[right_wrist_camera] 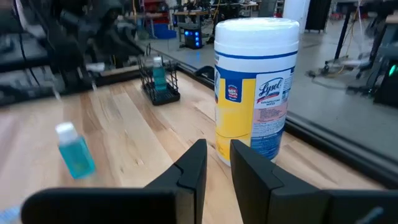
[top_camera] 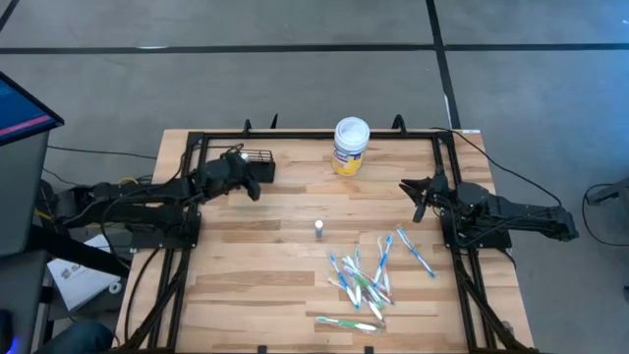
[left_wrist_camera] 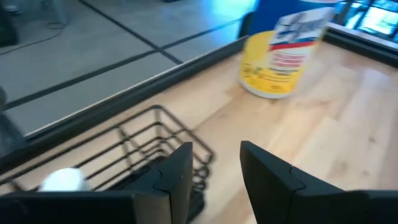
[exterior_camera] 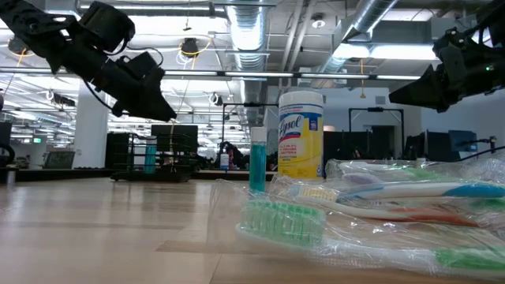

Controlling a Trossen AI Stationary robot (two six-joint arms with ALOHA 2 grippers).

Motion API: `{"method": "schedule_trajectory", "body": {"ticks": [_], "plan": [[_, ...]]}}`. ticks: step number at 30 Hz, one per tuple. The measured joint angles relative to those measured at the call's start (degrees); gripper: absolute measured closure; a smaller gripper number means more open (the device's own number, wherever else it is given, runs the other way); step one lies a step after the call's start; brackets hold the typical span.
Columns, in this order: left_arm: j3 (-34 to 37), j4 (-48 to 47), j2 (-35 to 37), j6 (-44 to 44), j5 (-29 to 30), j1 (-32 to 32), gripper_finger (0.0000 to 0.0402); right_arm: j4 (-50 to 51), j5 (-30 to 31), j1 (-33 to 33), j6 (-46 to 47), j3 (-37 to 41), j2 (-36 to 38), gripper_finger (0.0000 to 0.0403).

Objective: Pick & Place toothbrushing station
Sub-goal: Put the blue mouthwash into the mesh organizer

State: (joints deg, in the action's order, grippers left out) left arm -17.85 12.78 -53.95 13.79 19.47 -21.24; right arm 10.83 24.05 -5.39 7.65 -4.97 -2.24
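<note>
The toothbrushing station, a small black wire basket (top_camera: 258,160), stands near the table's far left edge with a teal, white-capped bottle (right_wrist_camera: 158,73) upright inside it. My left gripper (top_camera: 253,189) hovers open just to the near side of the basket (left_wrist_camera: 146,140), above the table, with nothing between its fingers. My right gripper (top_camera: 417,200) waits at the right side of the table, raised, its fingers a narrow gap apart (right_wrist_camera: 217,163) and holding nothing. It points toward the Lysol tub.
A white-lidded yellow Lysol tub (top_camera: 351,146) stands at the far middle. A small teal bottle (top_camera: 319,229) stands at the table's centre. Several wrapped toothbrushes (top_camera: 362,280) lie scattered at the near right. A black frame (top_camera: 314,135) runs round the table.
</note>
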Motion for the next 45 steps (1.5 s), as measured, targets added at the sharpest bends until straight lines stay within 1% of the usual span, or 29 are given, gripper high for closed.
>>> {"method": "schedule_trajectory", "body": {"ticks": [4,8,11,14,18,23,27,31,38,41,45], "plan": [[0.0,0.32,0.0,-0.66,-1.85,3.35,0.0274,-0.75,-1.0,0.02,4.4,0.0,0.0,0.034],[0.0,1.15,0.0,-1.49,-3.47,7.11,0.0274,-2.68,-8.16,0.04,5.32,0.0,0.0,0.034],[0.0,2.29,-0.02,-1.51,-3.46,9.88,0.0274,-5.29,-11.84,0.14,5.5,-0.02,0.0,0.034],[0.0,3.54,-0.02,-1.49,-3.46,12.4,0.0274,-7.04,-13.63,0.7,5.49,-0.02,-0.75,0.034],[0.0,4.32,-0.02,-1.51,-3.46,15.08,0.0274,-10.98,-13.7,2.92,5.96,-0.02,-5.42,0.034],[0.0,4.93,-0.02,-1.53,-3.46,16.64,0.0274,-21.88,-13.7,6.93,4.85,-0.02,-15.65,0.034],[0.0,5.41,-0.02,-1.51,-3.42,16.81,0.0274,-31.57,-13.7,9.35,3.95,-0.02,-26.11,0.034],[0.0,5.42,-0.02,-1.51,-3.4,16.81,0.0274,-40.98,-13.66,10.29,3.93,0.0,-37.24,0.034],[0.0,5.5,-0.02,-1.51,-3.44,16.81,0.0274,-61.81,-13.7,10.86,3.9,-0.31,-57.09,0.034],[0.0,5.72,-0.02,-1.51,-3.44,17.2,0.0274,-66.92,-13.69,11.38,3.6,-2.3,-65.2,0.034],[0.0,5.75,-0.02,-1.51,-3.44,17.84,0.0274,-68.12,-13.75,12.71,0.79,-7.6,-75.57,0.034]]}}
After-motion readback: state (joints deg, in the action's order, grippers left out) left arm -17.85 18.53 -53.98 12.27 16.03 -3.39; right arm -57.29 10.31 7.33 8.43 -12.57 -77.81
